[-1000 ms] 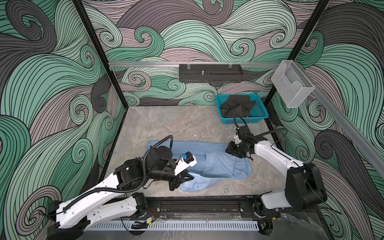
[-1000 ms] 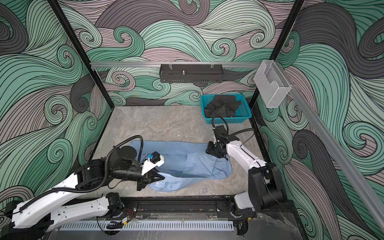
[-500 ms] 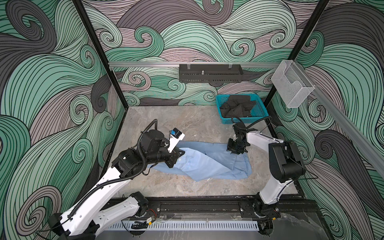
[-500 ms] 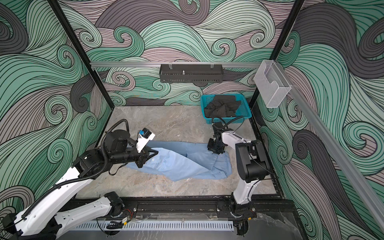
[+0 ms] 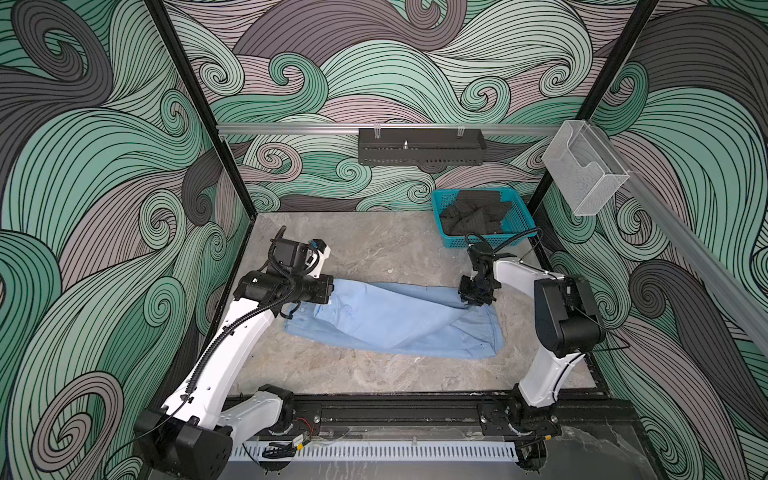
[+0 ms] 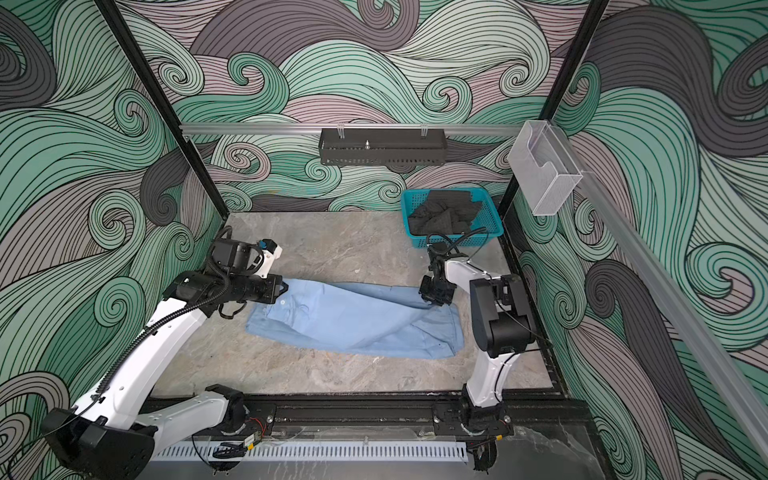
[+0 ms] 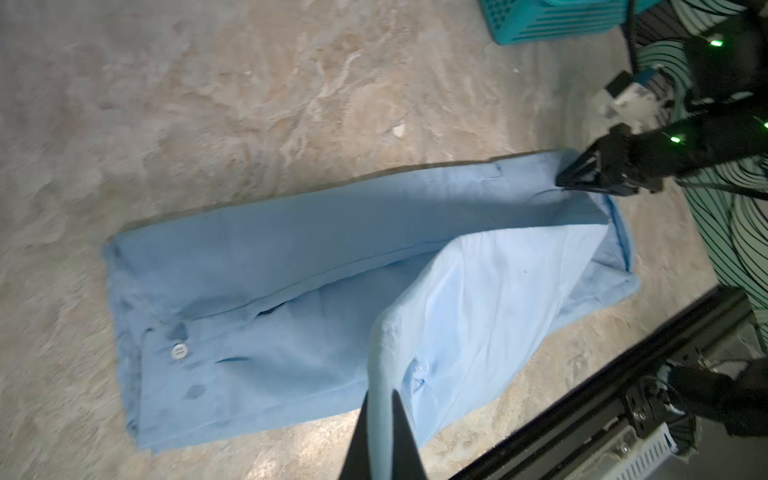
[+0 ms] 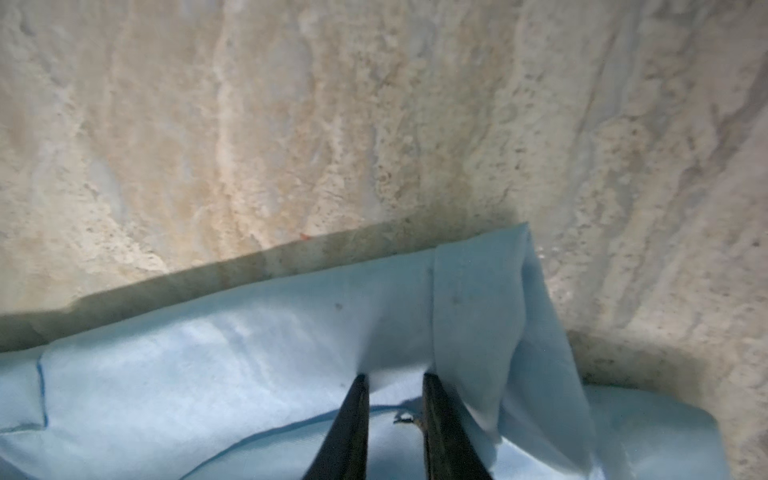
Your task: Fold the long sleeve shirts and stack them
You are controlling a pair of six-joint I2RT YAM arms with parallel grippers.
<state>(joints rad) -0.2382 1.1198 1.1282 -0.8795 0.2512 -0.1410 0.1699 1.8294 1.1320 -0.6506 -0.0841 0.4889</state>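
Shirt (image 5: 395, 320) on table (image 5: 374, 249), basket (image 5: 490, 242) holds dark cloth (image 5: 478, 212)

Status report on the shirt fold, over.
Left gripper shut on the shirt, edge lifted. Right gripper at its far corner, grip unclear. Shirt lies lengthwise, partly folded. Teal basket stands apart; nothing on the cloth.

Shirt (image 5: 395, 320) on table (image 5: 374, 249), basket (image 5: 486, 242) behind it at right, cloths (image 5: 473, 214) in basket

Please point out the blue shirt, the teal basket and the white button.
blue shirt (image 5: 395, 320): in a top view, cloth middle
teal basket (image 7: 540, 16): left wrist view, wall
white button (image 7: 178, 351): left wrist view, centre
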